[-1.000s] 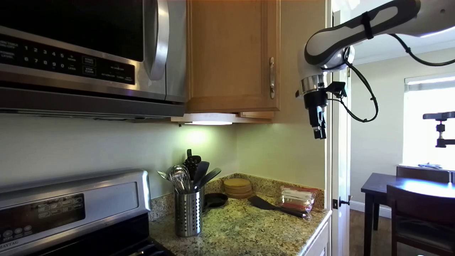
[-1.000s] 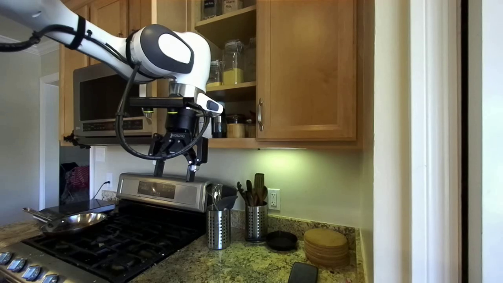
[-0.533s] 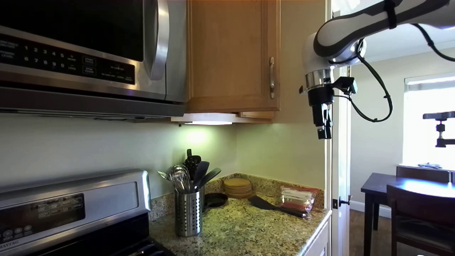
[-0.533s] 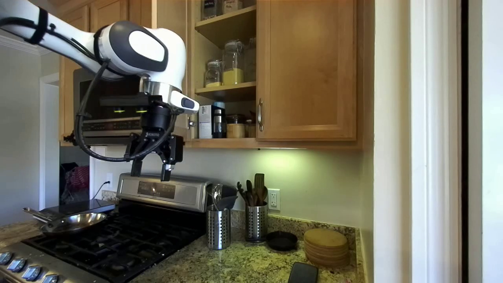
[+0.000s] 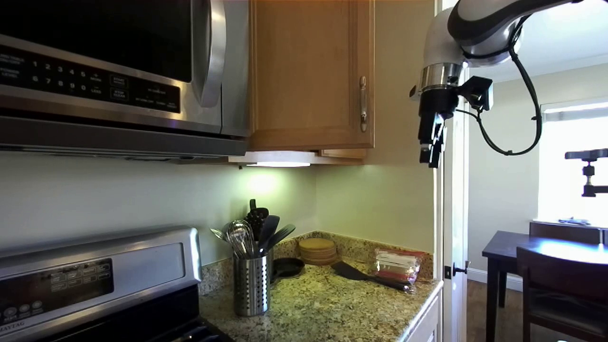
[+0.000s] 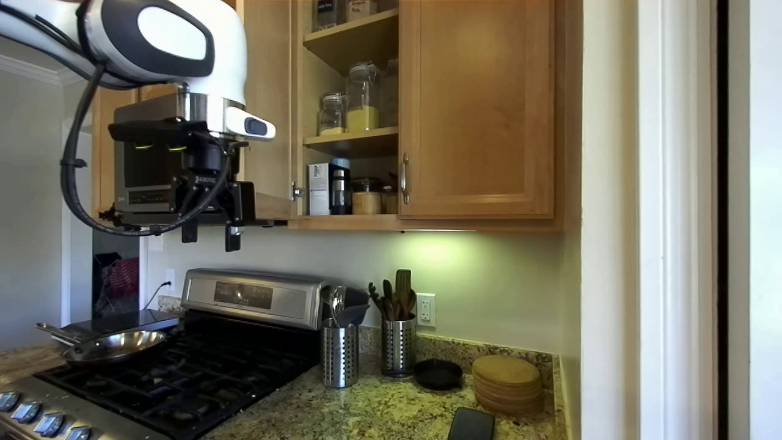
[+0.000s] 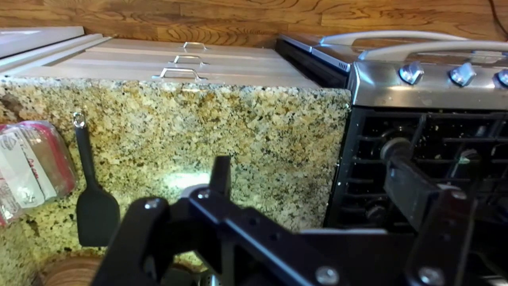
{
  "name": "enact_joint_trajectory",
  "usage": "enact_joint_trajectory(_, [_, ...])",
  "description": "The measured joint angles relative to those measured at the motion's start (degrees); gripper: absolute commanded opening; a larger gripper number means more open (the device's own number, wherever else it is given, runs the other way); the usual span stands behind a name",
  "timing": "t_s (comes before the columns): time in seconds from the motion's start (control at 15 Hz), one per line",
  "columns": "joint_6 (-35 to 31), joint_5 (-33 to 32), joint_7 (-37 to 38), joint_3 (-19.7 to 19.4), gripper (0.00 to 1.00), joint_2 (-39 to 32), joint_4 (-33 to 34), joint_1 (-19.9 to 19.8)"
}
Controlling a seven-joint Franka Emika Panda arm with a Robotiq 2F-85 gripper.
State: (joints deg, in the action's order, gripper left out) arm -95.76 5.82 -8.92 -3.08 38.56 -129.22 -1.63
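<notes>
Claw (image 6: 211, 237): we find it hanging high, its fingers (image 7: 221, 174) spread wide and pointing down, one seen against the desk (image 7: 258, 127), one against the stove (image 7: 381, 92) in the wrist view.
Black spatula (image 7: 96, 218): flat on the desk, well below the claw; its long axis runs front to back, handle toward the front edge, blade toward the wooden discs (image 5: 317, 249).
Clear bag (image 7: 37, 167): beside the spatula, white label showing; we cannot make out the rest.
Steel holder (image 5: 251, 287): upright near the stove, a whisk (image 5: 241, 237) and dark utensils (image 5: 268, 232) inside, heads up.
Second holder (image 6: 398, 345): upright, wooden-looking utensils (image 6: 403, 293) inside.
Glass jar (image 6: 363, 95): upright on a shelf (image 6: 351, 142), partly filled with something yellow.
</notes>
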Motion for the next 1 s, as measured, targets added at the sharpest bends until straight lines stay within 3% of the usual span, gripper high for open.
enact_joint_trajectory(1.0, [-20.1,3.6,19.1,7.9,1.00,3.4,0.1,0.1])
